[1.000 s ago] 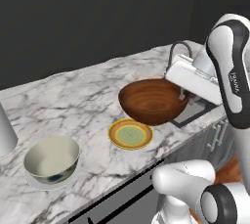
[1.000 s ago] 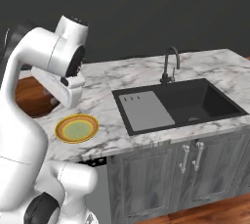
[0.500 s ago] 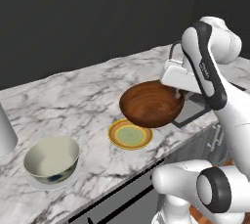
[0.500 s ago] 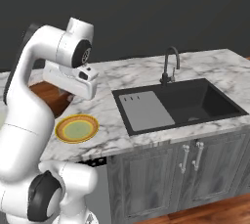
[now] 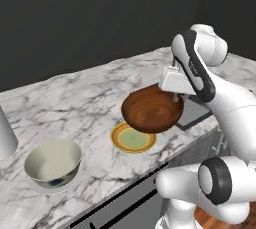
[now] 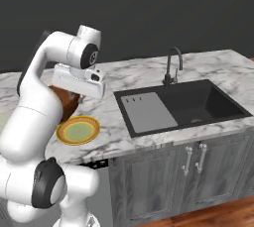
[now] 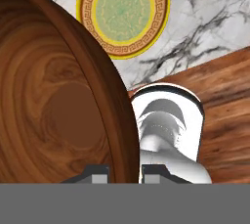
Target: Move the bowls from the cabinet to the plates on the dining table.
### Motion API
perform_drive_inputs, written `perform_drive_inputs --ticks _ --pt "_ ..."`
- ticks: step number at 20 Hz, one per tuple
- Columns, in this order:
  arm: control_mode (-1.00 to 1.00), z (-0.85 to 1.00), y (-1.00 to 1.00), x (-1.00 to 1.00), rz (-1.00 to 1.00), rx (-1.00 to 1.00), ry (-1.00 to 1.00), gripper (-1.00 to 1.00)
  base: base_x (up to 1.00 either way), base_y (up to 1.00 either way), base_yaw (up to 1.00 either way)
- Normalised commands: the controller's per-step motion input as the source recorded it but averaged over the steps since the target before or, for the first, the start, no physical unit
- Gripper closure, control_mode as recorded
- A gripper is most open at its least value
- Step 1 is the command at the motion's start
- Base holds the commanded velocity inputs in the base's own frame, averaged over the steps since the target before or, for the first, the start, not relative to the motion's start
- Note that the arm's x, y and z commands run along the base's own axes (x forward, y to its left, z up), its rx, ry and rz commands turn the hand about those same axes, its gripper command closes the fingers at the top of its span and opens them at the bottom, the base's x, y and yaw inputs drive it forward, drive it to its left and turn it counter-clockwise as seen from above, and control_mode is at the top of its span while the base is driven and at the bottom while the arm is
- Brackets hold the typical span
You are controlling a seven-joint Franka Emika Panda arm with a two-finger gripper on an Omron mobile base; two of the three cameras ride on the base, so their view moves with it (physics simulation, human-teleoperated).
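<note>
The reddish-brown wooden bowl [image 5: 152, 110] hangs tilted in the air, just above the far right edge of the yellow-rimmed plate [image 5: 132, 138]. My gripper [image 5: 177, 98] is shut on the bowl's rim. In the hand view the bowl [image 7: 53, 105] stands between my gripper's [image 7: 124, 171] two tips, with the yellow plate [image 7: 123, 12] beyond it. The cream bowl [image 5: 52, 162] rests on the white plate [image 5: 36, 188] at the front left of the dining table [image 5: 85, 103]. A sliver of the wooden bowl [image 6: 67, 103] shows behind the arm. A grey cabinet is in view.
A grey cylinder [image 5: 5, 133] stands at the far left edge. A black sink [image 6: 183, 104] with a dark faucet [image 6: 172, 67] is set into the marble to the right of the yellow plate [image 6: 78, 130]. Grey doors [image 6: 198, 171] sit below the sink.
The arm has swung over to the left and the wooden bowl has sunk a little toward the yellow plate, tilting more. The plates and the cream bowl have not moved.
</note>
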Motion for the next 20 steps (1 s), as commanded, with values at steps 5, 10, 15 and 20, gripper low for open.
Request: perform_drive_inputs --ticks 5,10,15,20 --pt "-1.00 -0.36 -0.05 0.42 0.08 0.05 0.00 1.00 0.00 0.00 0.00" --pt "-1.00 -0.43 0.00 0.31 0.01 0.09 0.04 1.00 0.00 0.00 0.00" --pt "-1.00 -0.35 0.01 0.29 0.00 0.09 0.05 1.00 0.00 0.00 0.00" --pt "-1.00 -0.34 0.00 0.45 0.00 0.01 0.06 1.00 0.00 0.00 0.00"
